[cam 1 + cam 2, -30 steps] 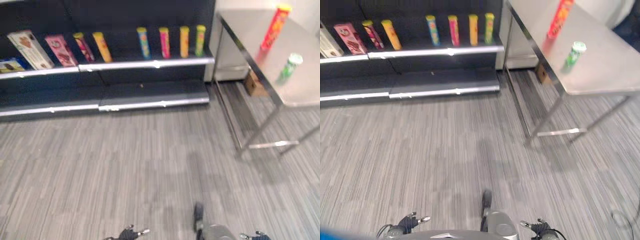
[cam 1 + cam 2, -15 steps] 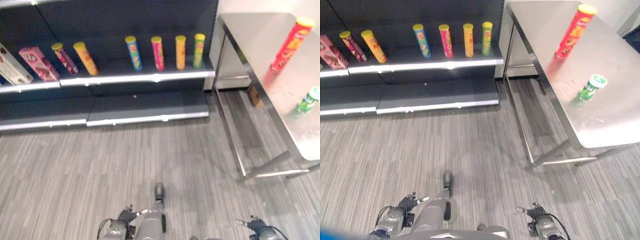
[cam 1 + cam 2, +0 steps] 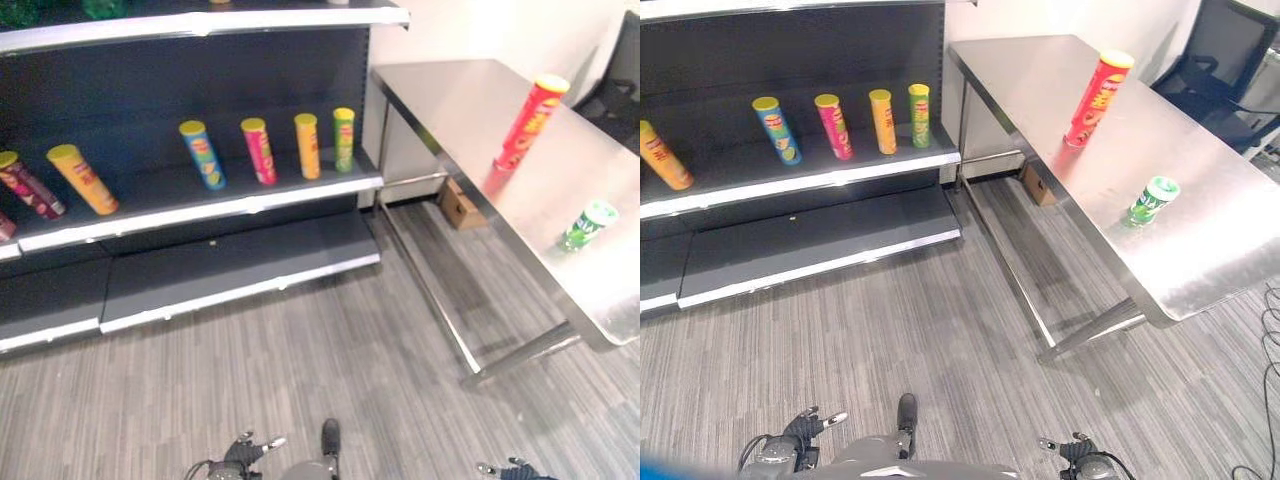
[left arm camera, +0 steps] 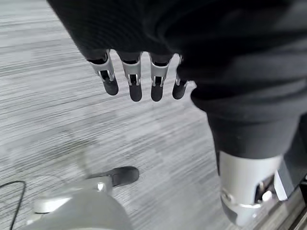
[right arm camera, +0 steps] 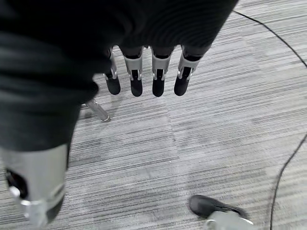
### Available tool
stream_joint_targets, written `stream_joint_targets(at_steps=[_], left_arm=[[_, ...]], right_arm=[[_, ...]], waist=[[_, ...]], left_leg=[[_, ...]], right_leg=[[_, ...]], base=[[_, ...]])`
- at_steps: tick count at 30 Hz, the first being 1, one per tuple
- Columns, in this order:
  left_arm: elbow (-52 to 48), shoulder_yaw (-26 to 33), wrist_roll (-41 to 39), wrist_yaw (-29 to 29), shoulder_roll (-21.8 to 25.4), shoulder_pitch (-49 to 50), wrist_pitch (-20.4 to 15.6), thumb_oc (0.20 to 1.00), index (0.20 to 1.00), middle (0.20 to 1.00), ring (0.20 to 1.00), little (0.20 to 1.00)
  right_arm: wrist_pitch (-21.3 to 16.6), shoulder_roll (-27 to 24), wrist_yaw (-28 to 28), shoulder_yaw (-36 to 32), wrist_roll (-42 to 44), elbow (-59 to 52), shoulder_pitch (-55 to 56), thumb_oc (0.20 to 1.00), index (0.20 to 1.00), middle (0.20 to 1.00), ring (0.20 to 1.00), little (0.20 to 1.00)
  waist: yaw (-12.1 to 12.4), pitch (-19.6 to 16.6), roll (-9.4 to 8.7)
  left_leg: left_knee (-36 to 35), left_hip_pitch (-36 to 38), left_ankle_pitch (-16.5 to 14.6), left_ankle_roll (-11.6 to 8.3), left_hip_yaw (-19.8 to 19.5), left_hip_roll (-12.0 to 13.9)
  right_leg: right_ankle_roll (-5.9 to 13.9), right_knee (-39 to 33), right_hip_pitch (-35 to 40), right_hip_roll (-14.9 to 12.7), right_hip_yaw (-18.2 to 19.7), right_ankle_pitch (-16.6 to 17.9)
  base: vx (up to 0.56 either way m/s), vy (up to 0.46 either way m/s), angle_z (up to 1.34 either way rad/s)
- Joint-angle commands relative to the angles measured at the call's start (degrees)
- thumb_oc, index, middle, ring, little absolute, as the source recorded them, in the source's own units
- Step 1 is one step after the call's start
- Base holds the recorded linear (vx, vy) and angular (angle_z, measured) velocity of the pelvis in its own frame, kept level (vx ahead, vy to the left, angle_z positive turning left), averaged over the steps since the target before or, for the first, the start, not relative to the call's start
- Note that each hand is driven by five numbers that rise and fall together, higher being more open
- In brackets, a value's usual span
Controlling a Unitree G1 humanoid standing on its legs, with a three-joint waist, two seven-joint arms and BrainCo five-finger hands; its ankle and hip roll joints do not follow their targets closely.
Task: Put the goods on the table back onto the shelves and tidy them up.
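Upper right of the left eye view, on the brushed steel table (image 3: 470, 110), stand the two goods: a tall red cylindrical can with a yellow lid (image 3: 530, 122), upright near the table's far side, and a short green can with a white lid (image 3: 586, 224), upright nearer the table's front edge, well apart from the tall one. Both are far from the hands. The left hand (image 3: 245, 449) shows at the bottom edge left of centre, and the right hand (image 3: 508, 468) at the bottom right corner, each low over the grey striped carpet floor (image 3: 300, 370).

Seen from its own wrist view, the left hand's fingers (image 4: 135, 86) hang straight and relaxed, holding nothing; the right hand's fingers (image 5: 158, 81) hang the same way, slack and empty, over the carpet.

At upper left stands the dark shelf unit with silver front edges (image 3: 250, 205). On its middle shelf, a row of tall cans stands upright and spaced apart: a blue can (image 3: 202, 155), a pink can (image 3: 259, 151), an orange can (image 3: 306, 146) and a green-yellow can (image 3: 344, 139). Further left, a yellow-orange can (image 3: 82, 179) and a dark red can (image 3: 26, 185) stand upright. Under the table's far end sits a small brown cardboard box (image 3: 459, 203).
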Motion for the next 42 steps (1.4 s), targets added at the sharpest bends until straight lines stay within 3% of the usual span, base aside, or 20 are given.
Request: stream_joint_targets(at_steps=[1,2,3,5,7,9,11,12,20,27,29,30,31,32,34,36,37,38,39,42], left_arm=[[0.4,-1.7,0.3,-0.4,1.4,-1.7,0.0,1.0,1.0,1.0,1.0,1.0],[0.2,-1.8,0.4,-0.4,1.5,-1.9,0.1,1.0,1.0,1.0,1.0,1.0],[0.2,-2.3,1.1,-0.4,2.2,-2.2,0.4,1.0,1.0,1.0,1.0,1.0],[0.3,-2.3,1.5,-0.4,2.2,-2.1,0.4,1.0,1.0,1.0,1.0,1.0],[0.5,-2.6,1.6,-0.6,2.0,-2.4,0.2,1.0,1.0,1.0,1.0,1.0],[0.6,-3.3,2.3,-0.5,2.0,-2.9,-0.1,1.0,1.0,1.0,1.0,1.0],[0.5,-3.6,2.7,-0.4,2.0,-3.3,-0.1,1.0,1.0,1.0,1.0,1.0],[0.5,-3.6,3.3,-0.5,1.6,-3.6,-0.1,1.0,1.0,1.0,1.0,1.0],[1.8,-3.4,4.1,-0.5,0.4,-2.5,-0.1,1.0,1.0,1.0,1.0,1.0],[1.5,-3.6,3.5,-0.5,-0.2,-2.0,-0.2,1.0,1.0,1.0,1.0,1.0],[0.8,-3.5,2.3,-0.6,-0.2,-2.2,-0.3,1.0,1.0,1.0,1.0,1.0],[-0.1,-3.4,0.9,-0.8,0.0,-2.4,-0.3,1.0,1.0,1.0,1.0,1.0],[-0.1,-3.4,0.9,-0.8,0.0,-2.4,-0.3,1.0,1.0,1.0,1.0,1.0],[-1.1,-3.2,-0.3,-0.6,0.1,-2.6,-0.4,1.0,1.0,1.0,1.0,1.0],[-1.3,-3.4,-0.6,-0.4,0.1,-2.8,-0.3,1.0,1.0,1.0,1.0,1.0],[-1.2,-3.3,-0.8,-0.5,0.0,-2.6,-0.3,1.0,1.0,1.0,1.0,1.0],[-0.9,-3.4,-0.7,-0.4,-0.2,-2.5,-0.3,1.0,1.0,1.0,1.0,1.0],[-0.4,-4.1,0.1,-0.2,-0.3,-2.7,-0.1,1.0,1.0,1.0,1.0,1.0],[0.2,-4.0,0.3,-0.3,-0.6,-2.2,-0.3,1.0,1.0,1.0,1.0,1.0],[0.5,-3.3,0.5,-0.4,-0.4,-1.4,-0.3,1.0,1.0,1.0,1.0,1.0]], right_arm=[[-0.1,-2.7,-0.5,-2.3,1.5,-1.7,-1.8,1.0,1.0,1.0,1.0,1.0],[-0.1,-2.7,-0.6,-2.5,1.6,-2.0,-1.9,1.0,1.0,1.0,1.0,1.0],[0.0,-2.4,-0.8,-2.3,1.8,-2.4,-1.8,1.0,1.0,1.0,1.0,1.0],[0.0,-2.2,-0.8,-2.4,1.7,-2.2,-1.4,1.0,1.0,1.0,1.0,1.0],[0.2,-2.0,-0.9,-2.3,1.8,-1.9,-1.1,1.0,1.0,1.0,1.0,1.0],[0.4,-1.9,-1.0,-2.5,1.9,-1.9,-1.2,1.0,1.0,1.0,1.0,1.0],[0.5,-1.9,-1.0,-2.6,2.2,-2.0,-1.1,1.0,1.0,1.0,1.0,1.0],[0.6,-1.6,-1.1,-3.0,2.5,-2.0,-0.8,1.0,1.0,1.0,1.0,1.0],[0.2,-2.5,-1.1,-3.9,3.0,-2.0,0.3,1.0,1.0,1.0,1.0,1.0],[-0.6,-4.2,-0.9,-3.4,3.8,-3.1,-0.2,1.0,1.0,1.0,1.0,1.0],[-0.8,-4.6,-0.3,-3.2,4.3,-2.8,-0.3,1.0,1.0,1.0,1.0,1.0],[-0.9,-5.0,-0.4,-2.9,4.4,-2.7,-0.5,1.0,1.0,1.0,1.0,1.0],[-0.9,-5.0,-0.4,-2.9,4.4,-2.7,-0.5,1.0,1.0,1.0,1.0,1.0],[-0.7,-5.4,-0.4,-2.7,4.1,-2.3,-0.7,1.0,1.0,1.0,1.0,1.0],[-0.4,-5.8,-0.5,-2.7,4.1,-1.6,-0.8,1.0,1.0,1.0,1.0,1.0],[-0.2,-5.9,-0.3,-2.6,4.3,-1.2,-1.0,1.0,1.0,1.0,1.0,1.0],[-0.1,-5.8,-0.3,-2.3,4.1,-0.9,-1.0,1.0,1.0,1.0,1.0,1.0],[0.2,-5.8,-0.5,-1.9,3.0,-0.5,-0.9,1.0,1.0,1.0,1.0,1.0],[0.0,-5.1,-0.6,-4.1,4.4,-0.4,0.4,1.0,1.0,1.0,1.0,1.0],[-0.6,-4.7,-1.5,-7.5,7.6,-1.4,1.3,1.0,1.0,1.0,1.0,1.0]], waist=[[-0.2,0.6,1.9],[-0.8,1.5,1.88],[-1.4,3.0,2.19],[-1.4,3.0,2.39],[-1.5,3.2,3.19],[-1.5,3.3,3.81],[-1.6,3.2,3.45],[-2.0,3.0,2.76],[-2.2,0.8,2.0],[-2.6,-0.8,2.65],[-2.4,-0.4,2.2],[-2.0,0.5,1.67],[-2.1,0.5,1.71],[-1.6,2.1,1.16],[-1.5,3.2,0.99],[-1.2,3.0,0.15],[-1.1,2.6,0.13],[-1.3,2.3,0.82],[-2.4,0.9,2.62],[-3.3,-0.3,3.72]], left_leg=[[0.2,7.0,-10.4,-1.32,2.7,1.8],[0.2,8.3,-11.1,-0.54,3.2,1.1],[0.2,10.7,-12.9,0.62,4.9,0.7],[0.2,11.6,-13.5,0.63,5.4,0.9],[0.2,12.1,-13.7,0.12,5.4,1.7],[0.2,12.1,-14.1,-0.84,5.9,2.3],[0.2,12.4,-14.6,-1.22,6.1,2.1],[0.2,13.3,-15.2,-1.81,6.2,2.0],[0.2,17.7,-17.9,-2.95,5.7,2.7],[1.5,19.6,-18.5,-5.47,5.6,6.0],[7.9,17.0,-17.8,-6.67,5.3,6.8],[17.1,13.1,-17.1,-7.7,5.0,6.8],[17.5,12.8,-17.3,-7.71,4.9,6.9],[28.9,7.3,-15.0,-8.29,4.1,7.3],[33.4,3.4,-13.1,-8.08,4.7,8.8],[23.8,3.4,-16.2,-6.47,5.5,8.4],[17.5,4.1,-15.6,-6.45,4.0,7.7],[10.4,3.8,-12.6,-7.0,2.1,8.0],[4.0,7.2,-11.4,-7.32,1.7,8.0],[0.2,10.7,-11.5,-6.95,4.5,7.5]], right_leg=[[3.59,22.9,-14.0,-1.6,-0.4,9.6],[3.83,28.5,-16.6,-2.5,-0.7,12.3],[3.32,39.2,-22.3,-5.7,-3.8,15.0],[2.97,39.5,-23.1,-6.8,-5.2,14.2],[2.13,30.8,-22.5,-5.9,-7.1,12.3],[2.55,15.5,-21.1,-3.8,-8.3,12.2],[3.37,5.8,-19.6,-2.5,-7.4,14.2],[5.06,-0.7,-19.9,-1.4,-5.0,17.6],[4.41,-3.5,-15.8,-1.1,-6.4,18.5],[1.62,-3.5,-12.9,1.9,-6.5,14.3],[0.56,-3.5,-11.9,2.3,-6.7,13.0],[-0.44,-3.5,-10.6,2.5,-6.7,12.0],[-0.46,-3.5,-10.7,2.5,-6.8,12.0],[-1.72,-3.5,-9.4,2.9,-7.2,11.3],[-2.29,-3.5,-8.7,2.8,-8.2,10.7],[-1.45,-3.5,-8.6,1.2,-8.2,10.8],[-1.16,-3.5,-8.9,0.9,-7.9,10.9],[-0.93,-3.5,-8.7,0.7,-8.2,10.5],[-0.4,-3.5,-8.2,0.6,-7.1,10.5],[0.45,-3.5,-7.9,0.0,-5.5,11.2]], base=[[0.39,0.703,0.1],[0.14,0.404,-0.31],[0.11,0.324,-0.48],[0.14,0.193,-0.51],[0.16,0.081,-0.2],[0.14,0.011,-0.29],[0.19,-0.054,-0.3],[0.22,-0.073,0.01],[0.24,-0.129,0.35],[0.23,-0.244,0.06],[0.13,-0.255,0.13],[0.08,-0.201,0.27],[0.04,-0.227,0.18],[0.0,-0.158,0.15],[0.01,-0.119,0.27],[0.07,0.037,0.18],[0.09,0.138,-0.23],[0.2,0.325,-0.46],[0.18,0.293,-0.65],[0.19,0.347,-0.68]])
